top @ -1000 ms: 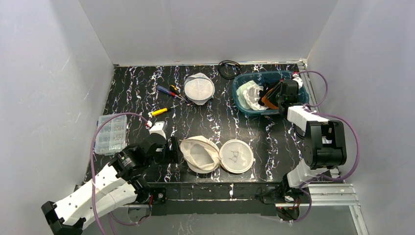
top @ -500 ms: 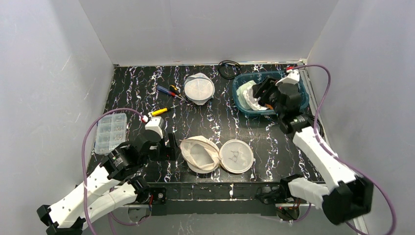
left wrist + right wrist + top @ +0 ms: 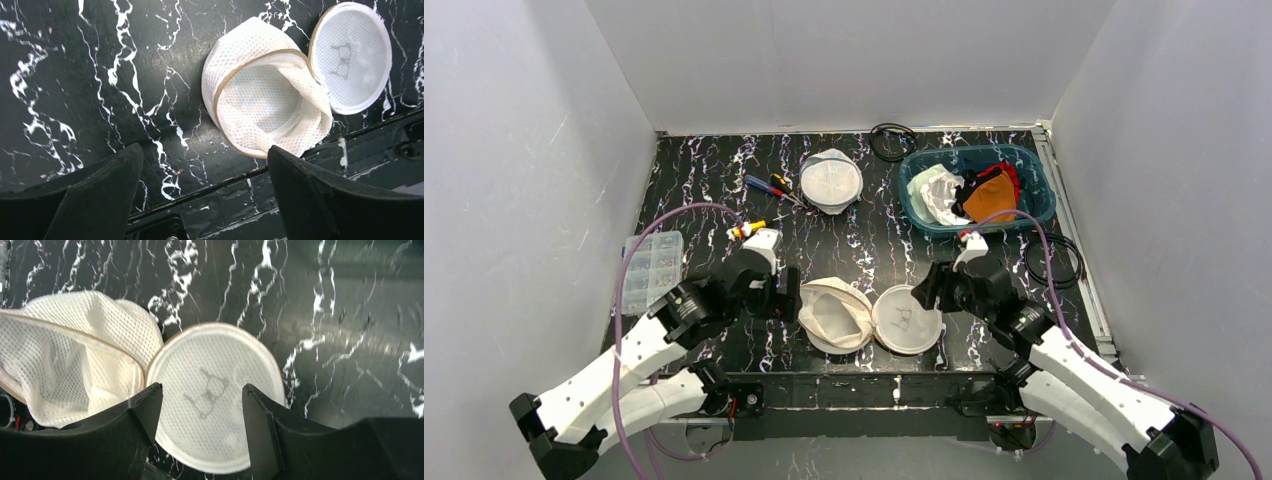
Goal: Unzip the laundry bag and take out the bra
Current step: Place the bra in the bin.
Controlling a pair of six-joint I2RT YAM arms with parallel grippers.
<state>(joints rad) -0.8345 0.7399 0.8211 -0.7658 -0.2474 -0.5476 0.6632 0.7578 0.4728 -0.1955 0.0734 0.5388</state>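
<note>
Two white mesh halves: laundry bag (image 3: pixel 832 316) unzipped, lid flopped right, long axis left-right. Both empty: left gripper (image 3: pixel 204 152) wide open, right gripper (image 3: pixel 201 388) parted.

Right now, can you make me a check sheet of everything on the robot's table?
Surface: black marbled table, nothing spilled seen.
Job's things: laundry bag unzipped, round flap lying open beside it, looks empty; orange garment in teal basket.
Clutter: second mesh bag, screwdrivers, clear parts box.
Grippers: left gripper and right gripper both open, holding nothing, either side of the bag.
Cables: black cable loop at back edge, second loop at right; purple cables along the arms.
Surroundings: white walls, nothing else seen.
</note>
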